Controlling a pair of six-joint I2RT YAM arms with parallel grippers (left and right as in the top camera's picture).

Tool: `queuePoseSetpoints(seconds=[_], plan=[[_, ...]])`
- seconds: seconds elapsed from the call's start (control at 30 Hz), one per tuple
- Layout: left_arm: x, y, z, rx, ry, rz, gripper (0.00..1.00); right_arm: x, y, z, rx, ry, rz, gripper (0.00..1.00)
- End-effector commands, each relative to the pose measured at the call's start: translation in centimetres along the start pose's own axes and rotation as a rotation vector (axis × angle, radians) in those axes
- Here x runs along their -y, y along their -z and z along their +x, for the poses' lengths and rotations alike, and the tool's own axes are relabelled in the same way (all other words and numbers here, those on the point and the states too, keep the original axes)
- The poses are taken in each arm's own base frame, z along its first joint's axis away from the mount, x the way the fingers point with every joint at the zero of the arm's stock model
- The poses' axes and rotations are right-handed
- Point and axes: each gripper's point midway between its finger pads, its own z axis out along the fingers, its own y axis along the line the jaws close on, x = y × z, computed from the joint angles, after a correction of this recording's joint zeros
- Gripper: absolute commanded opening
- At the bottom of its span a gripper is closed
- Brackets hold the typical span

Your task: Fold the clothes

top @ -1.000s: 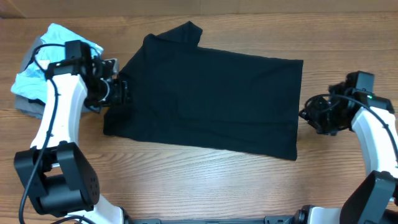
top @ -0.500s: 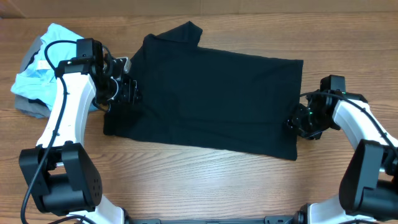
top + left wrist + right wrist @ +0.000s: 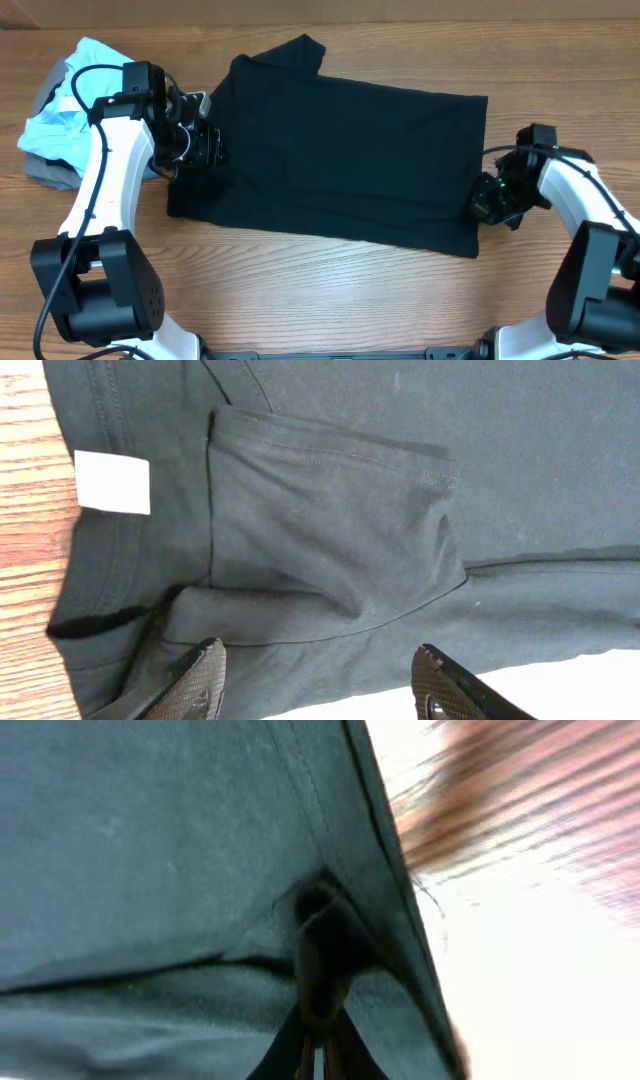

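Note:
The clothes, a plain black T-shirt (image 3: 340, 150), lie spread flat across the middle of the table, one sleeve pointing toward the far edge. My left gripper (image 3: 205, 145) hovers over the shirt's left end, open. In the left wrist view its fingertips (image 3: 195, 680) stand wide apart above a folded sleeve (image 3: 330, 530), beside a white label (image 3: 112, 482). My right gripper (image 3: 485, 200) sits at the shirt's right hem. In the right wrist view it (image 3: 318, 1060) is shut, with a bunch of the black fabric (image 3: 150, 850) pinched between its tips.
A light blue plastic bag lies crumpled on a grey garment (image 3: 45, 172) at the far left, just behind my left arm. Bare wooden tabletop (image 3: 330, 280) runs along the near side of the shirt.
My right gripper came in from the right to the shirt's hem and closed on the fabric. My left gripper moved right over the shirt's left end, then held still, open.

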Motion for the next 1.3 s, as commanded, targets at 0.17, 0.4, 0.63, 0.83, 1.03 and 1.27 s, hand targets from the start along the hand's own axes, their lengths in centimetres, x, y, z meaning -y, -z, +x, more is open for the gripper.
queuePoseSetpoints(seconds=[0.17, 0.4, 0.63, 0.83, 1.03, 1.27], plan=[[-0.1, 0.3, -0.6, 0.033, -0.039, -0.014, 0.66, -1.1, 3.3, -2.4, 0.082, 0.003, -0.014, 0.04], [-1.5, -2.2, -1.7, 0.070, -0.085, -0.043, 0.72, -1.1, 3.2, -2.4, 0.082, 0.004, -0.013, 0.04], [-1.9, -6.4, -2.4, 0.057, -0.074, 0.007, 0.67, -1.1, 3.2, -2.4, 0.082, 0.004, -0.014, 0.04], [-2.6, -9.3, -2.3, 0.033, -0.032, 0.028, 0.62, -1.1, 3.3, -2.5, 0.084, 0.004, -0.014, 0.04], [-2.0, -9.9, -4.1, 0.099, -0.031, 0.079, 0.58, -1.1, 3.3, -2.5, 0.086, 0.005, -0.015, 0.04], [-2.0, -9.9, -4.6, 0.121, -0.020, 0.079, 0.43, -1.2, 3.3, -2.7, 0.093, 0.007, -0.017, 0.04]])
